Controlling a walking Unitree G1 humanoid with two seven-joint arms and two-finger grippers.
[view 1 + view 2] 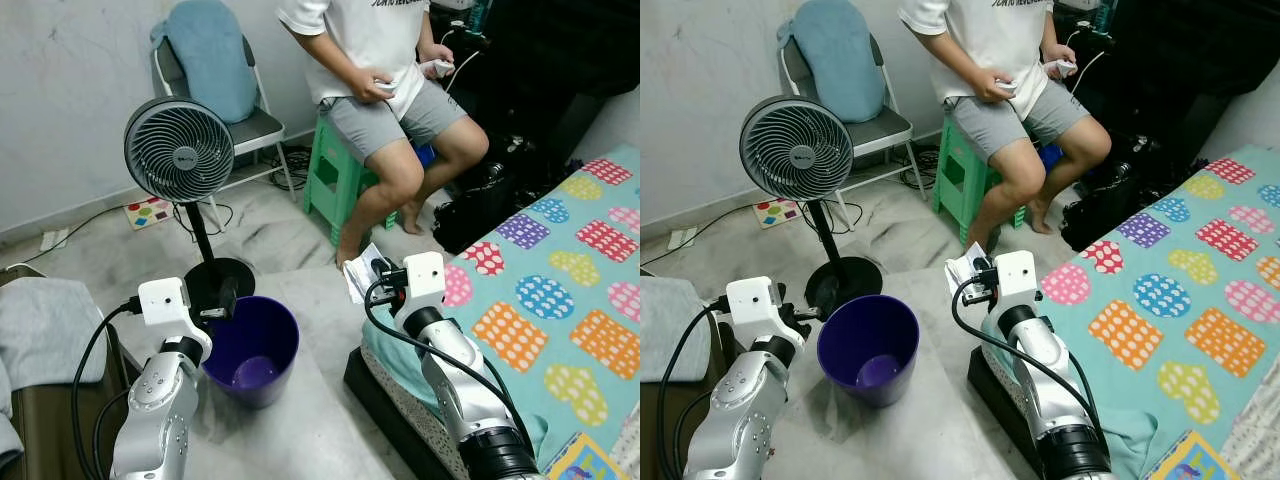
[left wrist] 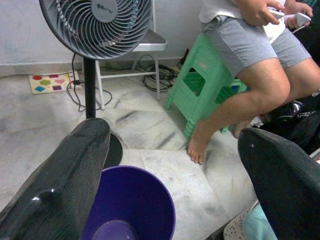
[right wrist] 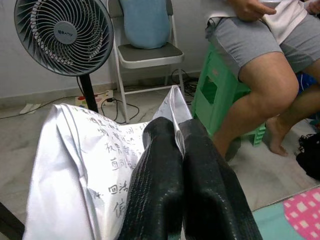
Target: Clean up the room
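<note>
Holding a folded white sheet of paper with handwritten text: right gripper (image 1: 372, 275) has its fingers (image 3: 165, 190) pinched together on the edge, raised over the floor between the bed (image 1: 560, 290) and the purple bin (image 1: 252, 350). Bin sits just off to the robot's left, open mouth up, little inside from what I can see.

Left gripper (image 1: 222, 303) hovers at the bin's near rim, fingers (image 2: 60, 180) spread wide, nothing in them.

Handling guess: paper is thin, light, floppy and a bit slick, so it will flutter and may cling on release. Edge pinch looks adequate; a grip deeper into the sheet would be safer.

Fan (image 1: 178, 150) stands right behind the bin, and a seated person (image 1: 380, 90) is beyond.
</note>
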